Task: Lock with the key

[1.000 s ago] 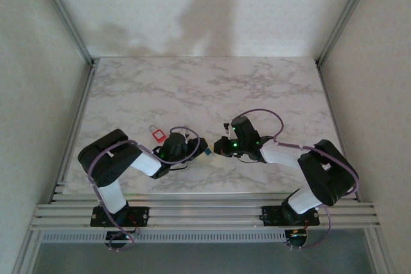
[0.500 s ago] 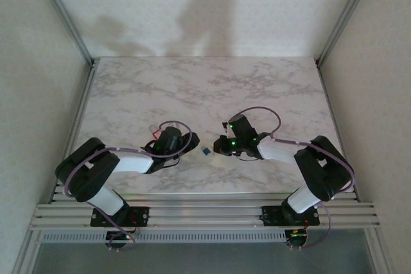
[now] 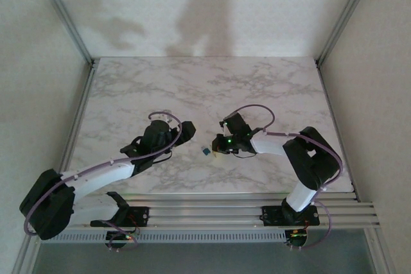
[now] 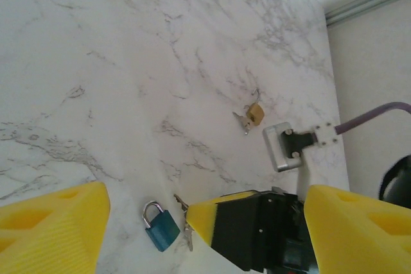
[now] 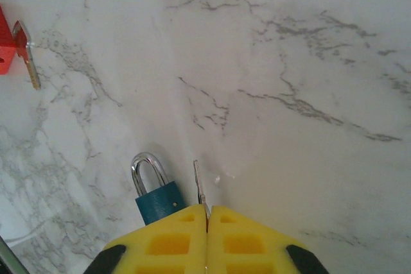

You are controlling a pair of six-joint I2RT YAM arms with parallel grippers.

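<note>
Two changes: left gripper (image 3: 185,131) now apart, backed off blue padlock (image 5: 160,201); right gripper (image 5: 207,217) clamps probable key (image 5: 200,187).

White table (image 3: 257,88), grey marble veins. Low in the right wrist view: teal-blue padlock (image 5: 160,202), silver shackle; silver key (image 5: 200,187) at its 3 o'clock. There too, red padlock (image 5: 5,46) at 10 o'clock. Brass-gold padlock (image 4: 255,113). Yellow pads (image 5: 167,242). Purple cable (image 3: 257,110).

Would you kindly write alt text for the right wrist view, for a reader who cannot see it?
The right gripper, with yellow fingertips, is shut on a thin silver key whose blade points out over a white marble table. A blue padlock lies just left of the key, and part of a red padlock shows at the left edge.
</note>
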